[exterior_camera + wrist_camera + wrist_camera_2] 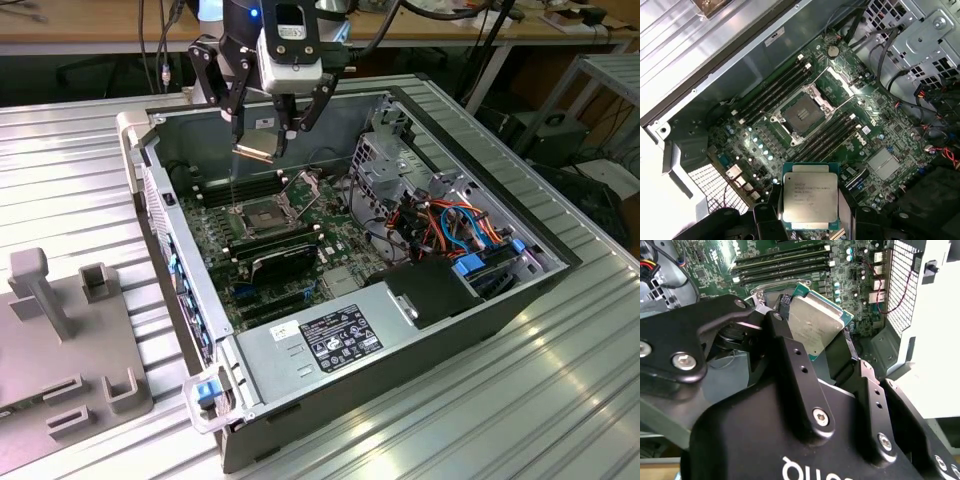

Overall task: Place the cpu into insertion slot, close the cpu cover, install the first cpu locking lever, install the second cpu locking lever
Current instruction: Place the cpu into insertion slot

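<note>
black fingers of the gripper are clamped on the cpu by its edges, holding it in the air above the motherboard. well below it the insertion slot lies bare, its cpu cover swung open beside it.

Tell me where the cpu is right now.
The cpu sits clamped in the jaws of the gripper, in the air above the motherboard; in the exterior view it hangs above the insertion slot, not yet in it.

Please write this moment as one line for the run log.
gripper: shut on cpu | cpu: in air, not seated | slot: empty | cover: open
</note>
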### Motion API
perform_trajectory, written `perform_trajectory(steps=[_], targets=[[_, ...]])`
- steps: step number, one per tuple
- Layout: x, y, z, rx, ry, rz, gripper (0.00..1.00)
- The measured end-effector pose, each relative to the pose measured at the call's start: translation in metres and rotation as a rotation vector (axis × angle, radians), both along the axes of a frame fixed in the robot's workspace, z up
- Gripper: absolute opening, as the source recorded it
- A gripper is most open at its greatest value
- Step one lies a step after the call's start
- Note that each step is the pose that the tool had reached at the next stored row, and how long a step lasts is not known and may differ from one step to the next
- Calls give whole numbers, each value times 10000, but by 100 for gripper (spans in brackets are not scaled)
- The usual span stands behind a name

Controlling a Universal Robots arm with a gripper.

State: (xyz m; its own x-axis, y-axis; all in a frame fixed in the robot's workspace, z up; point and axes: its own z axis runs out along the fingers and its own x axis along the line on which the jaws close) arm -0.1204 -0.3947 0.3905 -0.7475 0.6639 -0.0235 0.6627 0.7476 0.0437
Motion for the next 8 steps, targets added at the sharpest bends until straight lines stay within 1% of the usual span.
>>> perform_trajectory(steps=[1, 2, 3, 8], targets=[[0, 0, -1, 0, 0, -108, 54], [0, 0, -4, 1, 0, -319, 54], [0, 0, -4, 0, 0, -420, 54], [0, 0, -13, 0, 0, -1368, 54]])
